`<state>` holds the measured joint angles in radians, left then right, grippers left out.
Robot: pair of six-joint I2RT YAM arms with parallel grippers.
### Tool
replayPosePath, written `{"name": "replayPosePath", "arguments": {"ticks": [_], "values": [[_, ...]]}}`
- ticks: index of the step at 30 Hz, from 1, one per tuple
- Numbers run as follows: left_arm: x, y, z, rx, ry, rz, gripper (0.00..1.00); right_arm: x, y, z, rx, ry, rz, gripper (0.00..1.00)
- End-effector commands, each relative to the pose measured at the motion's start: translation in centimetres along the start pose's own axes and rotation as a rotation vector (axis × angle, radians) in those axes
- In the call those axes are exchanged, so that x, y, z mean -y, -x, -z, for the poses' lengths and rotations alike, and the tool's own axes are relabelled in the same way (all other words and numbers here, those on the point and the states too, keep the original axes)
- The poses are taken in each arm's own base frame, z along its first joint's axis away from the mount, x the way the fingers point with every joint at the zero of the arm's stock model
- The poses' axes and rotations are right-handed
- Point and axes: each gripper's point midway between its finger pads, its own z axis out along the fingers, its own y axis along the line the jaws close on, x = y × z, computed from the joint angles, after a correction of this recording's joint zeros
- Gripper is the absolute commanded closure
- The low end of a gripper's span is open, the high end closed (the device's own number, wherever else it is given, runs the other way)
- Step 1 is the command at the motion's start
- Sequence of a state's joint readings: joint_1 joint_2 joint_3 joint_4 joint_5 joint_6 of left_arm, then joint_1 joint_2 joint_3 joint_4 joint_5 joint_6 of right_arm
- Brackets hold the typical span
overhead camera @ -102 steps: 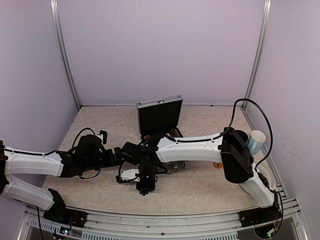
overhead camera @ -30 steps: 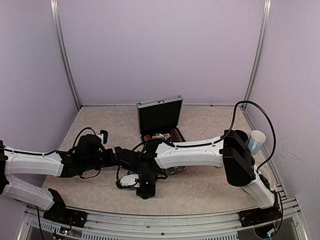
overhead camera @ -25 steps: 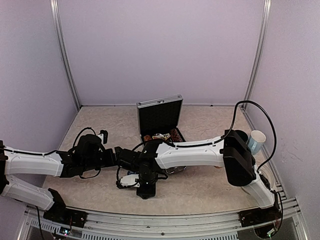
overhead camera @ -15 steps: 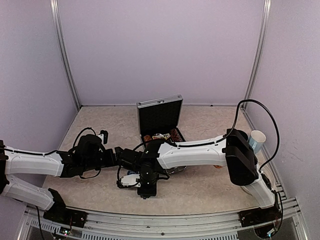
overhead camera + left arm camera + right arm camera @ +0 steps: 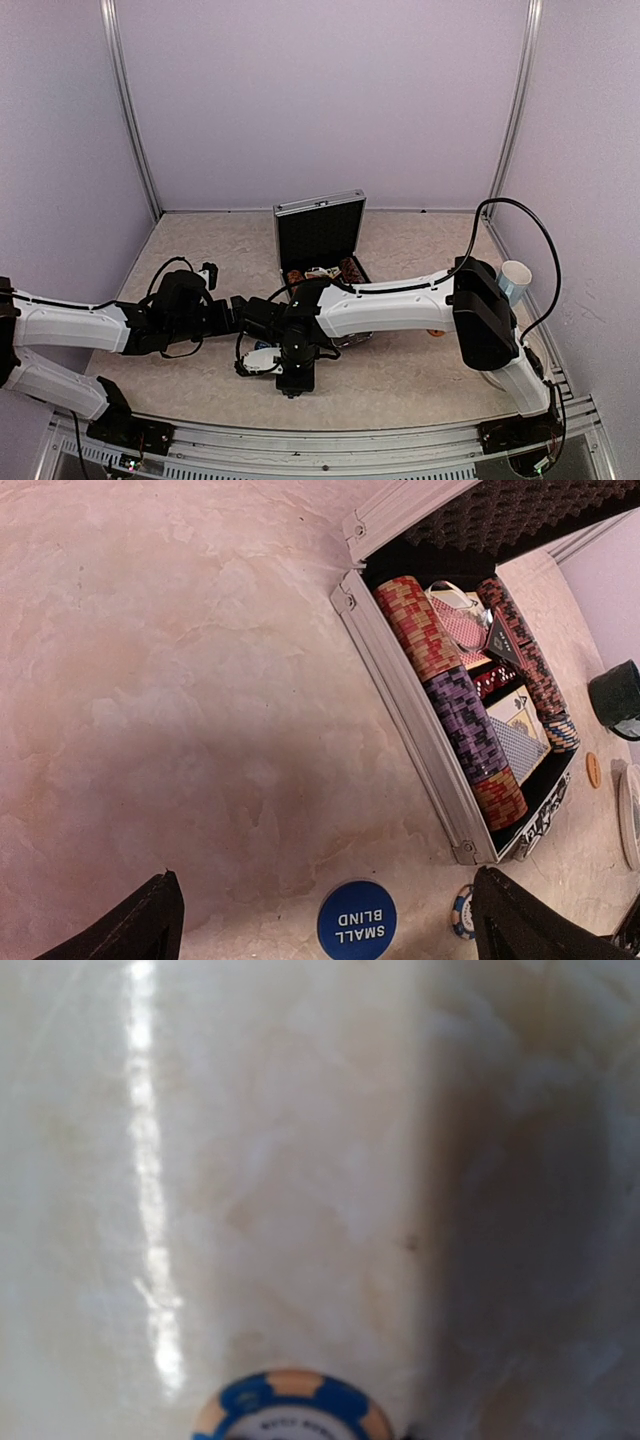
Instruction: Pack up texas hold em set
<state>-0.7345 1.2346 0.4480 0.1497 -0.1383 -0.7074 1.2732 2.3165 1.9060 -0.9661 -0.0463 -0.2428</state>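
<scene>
Blue-edged chip [image 5: 292, 1407] lay flat by the hidden right fingers (opening unclear), so a rim pinch looked best; left fingers [image 5: 140, 925] gaped empty.

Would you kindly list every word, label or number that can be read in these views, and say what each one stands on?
"SMALL BLIND": white capitals on the round blue button, which lies outside the open case; it reads upside down in the left wrist view.
Blue-and-white chip: there is dark lettering around its centre, too blurred to read.
Nothing else legible in any view.
</scene>
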Motion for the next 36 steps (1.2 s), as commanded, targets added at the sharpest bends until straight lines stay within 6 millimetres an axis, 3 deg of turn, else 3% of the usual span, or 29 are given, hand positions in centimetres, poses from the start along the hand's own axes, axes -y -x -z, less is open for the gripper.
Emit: {"name": "replayPosePath", "arguments": {"ticks": [1,4,6,13,18,20,22,29,36], "values": [[0.8,1.0,0.0,0.025,-0.02,-0.004,0.01,0.2,0.2,1.4,0.022,-0.013,-0.006,0.61],[0.8,0.9,0.0,0.023,-0.021,-0.003,0.01,0.3,0.4,1.7,0.029,-0.019,-0.005,0.41],[0.8,1.0,0.1,0.027,-0.02,-0.005,0.01,0.5,0.8,2.2,0.045,-0.032,-0.005,0.33],[0.9,1.3,0.3,0.033,-0.022,-0.004,0.01,0.6,1.3,3.0,0.068,-0.05,-0.014,0.31],[0.9,1.4,0.4,0.036,-0.019,-0.005,0.01,1.3,2.6,5.5,0.14,-0.094,-0.029,0.3],[1.0,1.4,0.4,0.034,-0.024,-0.002,0.01,0.6,3.1,6.1,0.172,-0.048,-0.027,0.3],[1.0,1.6,0.5,0.037,-0.023,-0.004,0.01,-0.3,2.6,5.6,0.153,-0.011,-0.022,0.3],[1.0,1.5,0.6,0.038,-0.025,0.001,0.01,-2.7,0.1,0.8,0.035,0.051,-0.001,0.29],[0.8,1.5,0.6,0.039,-0.018,0.001,0.01,-3.3,-0.3,-0.7,0.0,0.066,0.004,0.27]]}}
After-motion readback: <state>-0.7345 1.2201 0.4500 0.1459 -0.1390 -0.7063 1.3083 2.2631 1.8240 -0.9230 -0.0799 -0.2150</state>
